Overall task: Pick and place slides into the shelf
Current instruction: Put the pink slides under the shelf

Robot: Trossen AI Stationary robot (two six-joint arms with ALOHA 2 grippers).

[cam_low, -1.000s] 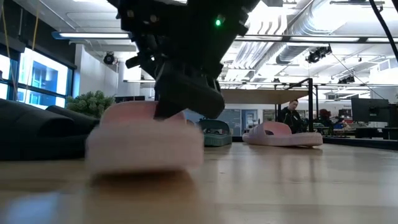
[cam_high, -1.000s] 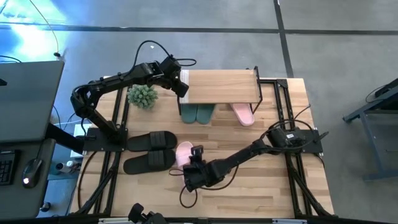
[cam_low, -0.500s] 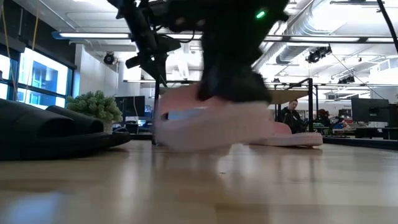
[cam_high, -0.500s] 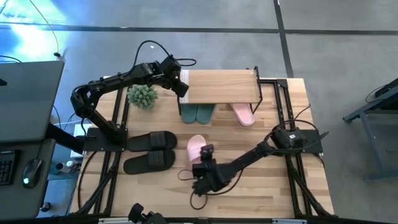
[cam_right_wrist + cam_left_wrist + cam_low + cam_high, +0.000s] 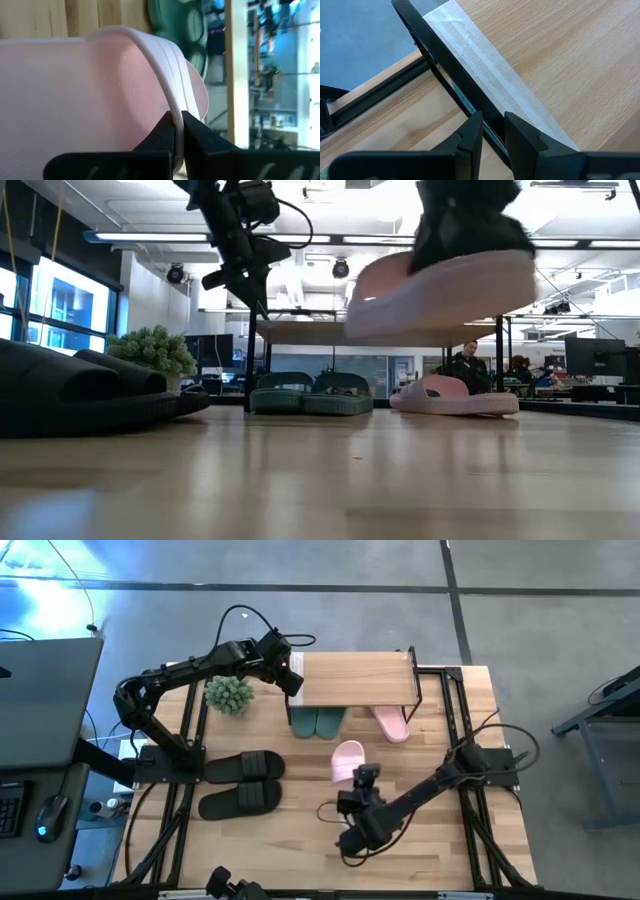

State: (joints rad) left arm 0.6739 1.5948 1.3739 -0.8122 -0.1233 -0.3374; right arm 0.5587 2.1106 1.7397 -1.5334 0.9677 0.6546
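Right gripper (image 5: 358,778) clamps a pink slide (image 5: 346,760), airborne just before the shelf (image 5: 355,679); left gripper (image 5: 492,132) pinches its leg.

setting: open-plan lab or office; exposed ceiling ducts (image 5: 480,220), strip lights (image 5: 150,237), monitors (image 5: 595,358), concrete floor (image 5: 300,562), seated person (image 5: 465,363) behind.

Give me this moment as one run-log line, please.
right gripper: shut on pink slide, lifted | left gripper: clamped on shelf edge | under shelf: green pair, one pink
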